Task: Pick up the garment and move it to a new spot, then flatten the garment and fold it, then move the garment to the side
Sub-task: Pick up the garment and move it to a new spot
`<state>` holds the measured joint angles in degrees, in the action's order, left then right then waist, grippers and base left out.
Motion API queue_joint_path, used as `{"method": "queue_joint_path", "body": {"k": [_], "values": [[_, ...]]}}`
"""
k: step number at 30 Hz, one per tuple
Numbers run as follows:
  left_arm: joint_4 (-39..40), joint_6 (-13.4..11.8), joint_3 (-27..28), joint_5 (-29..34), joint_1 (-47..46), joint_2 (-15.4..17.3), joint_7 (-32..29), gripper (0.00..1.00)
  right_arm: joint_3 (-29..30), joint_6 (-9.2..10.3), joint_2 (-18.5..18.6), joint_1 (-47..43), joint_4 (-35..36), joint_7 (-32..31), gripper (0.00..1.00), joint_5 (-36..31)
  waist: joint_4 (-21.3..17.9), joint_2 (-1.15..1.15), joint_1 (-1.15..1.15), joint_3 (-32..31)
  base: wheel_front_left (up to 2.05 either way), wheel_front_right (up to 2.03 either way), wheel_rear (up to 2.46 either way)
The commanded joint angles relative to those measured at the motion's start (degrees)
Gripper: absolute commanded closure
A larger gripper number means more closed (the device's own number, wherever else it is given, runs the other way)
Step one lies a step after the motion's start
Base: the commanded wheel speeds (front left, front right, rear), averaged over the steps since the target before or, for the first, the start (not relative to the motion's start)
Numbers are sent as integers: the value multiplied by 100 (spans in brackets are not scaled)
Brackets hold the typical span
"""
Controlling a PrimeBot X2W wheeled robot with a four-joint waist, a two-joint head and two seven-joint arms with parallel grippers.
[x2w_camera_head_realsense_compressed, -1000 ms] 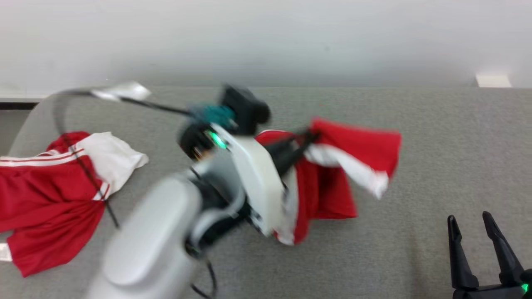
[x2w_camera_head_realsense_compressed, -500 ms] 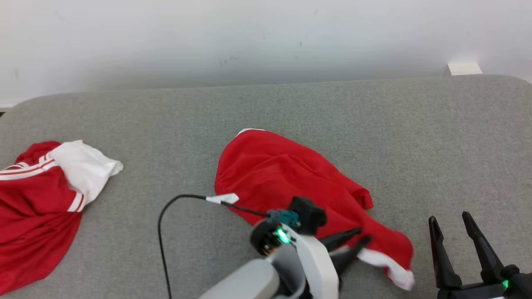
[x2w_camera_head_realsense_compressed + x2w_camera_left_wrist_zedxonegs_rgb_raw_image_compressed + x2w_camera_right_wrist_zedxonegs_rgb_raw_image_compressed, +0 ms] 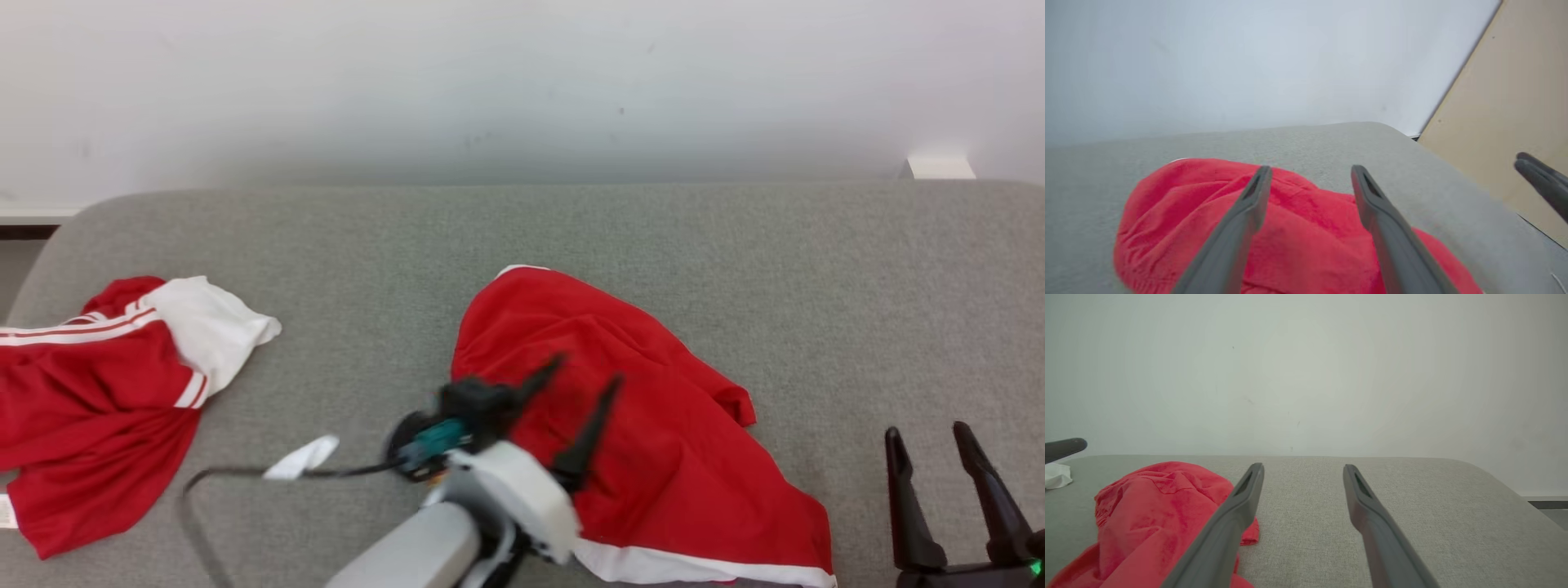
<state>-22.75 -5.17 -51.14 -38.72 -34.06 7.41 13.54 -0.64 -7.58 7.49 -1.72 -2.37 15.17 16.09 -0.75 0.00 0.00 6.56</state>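
Observation:
The garment (image 3: pixel 653 441), red with a white hem, lies crumpled on the grey table (image 3: pixel 571 229) at the middle. My left gripper (image 3: pixel 584 380) hangs just over its left part, jaws wide open and empty. In the left wrist view the red garment (image 3: pixel 1306 232) spreads beneath the two parted fingers (image 3: pixel 1249 204). My right gripper (image 3: pixel 931 437) stands open at the lower right, beside the cloth's right edge and apart from it. The right wrist view shows the garment (image 3: pixel 1147 510) to the left of its open fingers (image 3: pixel 1363 498).
A second red and white garment (image 3: pixel 106 400) lies bunched at the table's left edge. A black cable with a white tag (image 3: pixel 302 459) trails from the left wrist. A white wall (image 3: pixel 522 82) runs behind the table. Bare grey surface spreads at the right and back.
My left gripper let go of the garment, which dropped from the air onto the table. Its jaws opened wide and the arm came down lower. The head camera shifted.

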Motion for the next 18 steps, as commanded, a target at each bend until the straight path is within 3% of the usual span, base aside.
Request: {"method": "queue_joint_path", "body": {"k": [1,5,9,18], "values": [[49,-151,145,129,240,164,88,0,95,16,41,-91,22,-4,0,-64,59,0,0,-99,0,0,0],[350,-575,725,313,854,534,163,0,314,16,67,-225,25,-4,0,-127,123,0,0,-226,0,0,0],[807,-789,1397,681,1735,722,159,0,457,16,74,-386,-27,-4,0,-166,203,0,0,-326,0,0,0],[1592,-845,2728,1753,3229,558,161,0,704,16,-11,-737,-146,-4,0,-216,423,0,0,-566,0,0,0]]}}
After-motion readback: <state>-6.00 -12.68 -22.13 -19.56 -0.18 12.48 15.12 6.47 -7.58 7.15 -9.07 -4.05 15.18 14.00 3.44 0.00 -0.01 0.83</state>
